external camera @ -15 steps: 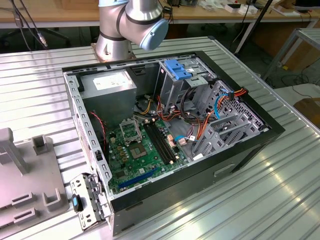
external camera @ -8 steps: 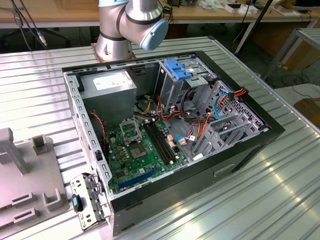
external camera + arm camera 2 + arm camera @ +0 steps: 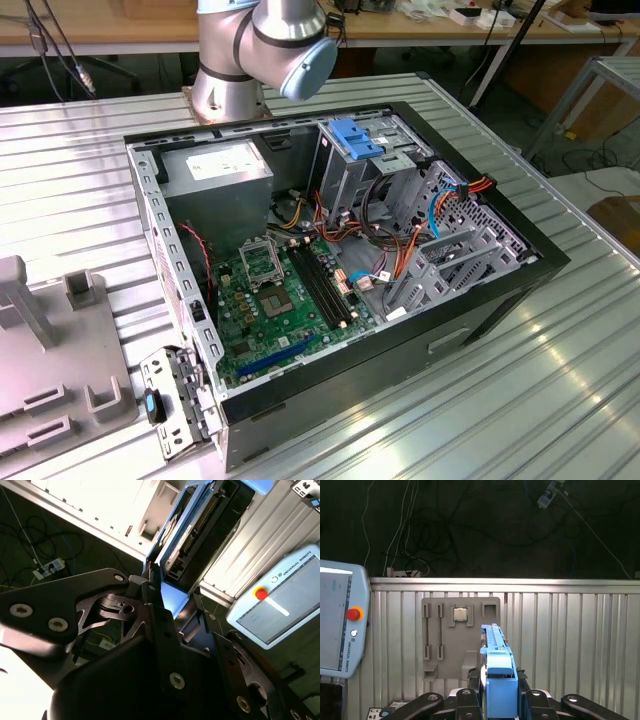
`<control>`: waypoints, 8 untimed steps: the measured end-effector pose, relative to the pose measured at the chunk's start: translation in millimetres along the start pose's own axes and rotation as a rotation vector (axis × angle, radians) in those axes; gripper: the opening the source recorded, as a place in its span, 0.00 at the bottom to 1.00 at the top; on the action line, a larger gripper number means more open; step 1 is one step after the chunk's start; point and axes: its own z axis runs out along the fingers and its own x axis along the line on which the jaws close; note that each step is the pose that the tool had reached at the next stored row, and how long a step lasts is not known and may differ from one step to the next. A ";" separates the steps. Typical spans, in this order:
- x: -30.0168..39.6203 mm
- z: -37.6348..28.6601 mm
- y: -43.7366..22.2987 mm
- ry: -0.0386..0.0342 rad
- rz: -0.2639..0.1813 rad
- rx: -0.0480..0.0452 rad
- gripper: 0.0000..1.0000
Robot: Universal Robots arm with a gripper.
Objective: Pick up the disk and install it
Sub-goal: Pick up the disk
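The gripper (image 3: 498, 689) is closed on the disk (image 3: 496, 645). In the first wrist view its two dark fingers press on either side of the blue rail, and the disk stands edge-on between them, pointing away toward the grey plate (image 3: 462, 640) on the ribbed table (image 3: 570, 630). The disk's far end is over the right edge of the plate, a little to the right of the small chip (image 3: 460, 614) seated at the plate's far side. The far end hangs clear of the plate. A control tablet (image 3: 340, 625) lies just beside the plate.

The disk is probably stiff and heavy for its size because of the metal body, so it should not flex in the grip. The plastic rail looks smooth and may be a little slippery. The long sides are the safest place to hold it — not the connector end, where the pins would be easy to damage.
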 end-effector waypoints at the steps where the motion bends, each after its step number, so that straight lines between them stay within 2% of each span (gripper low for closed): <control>1: 0.0 0.2 -2.7 0.0000 0.000 0.0000 0.37; 8: 0.1 0.8 -14.4 0.0000 0.000 0.0002 0.37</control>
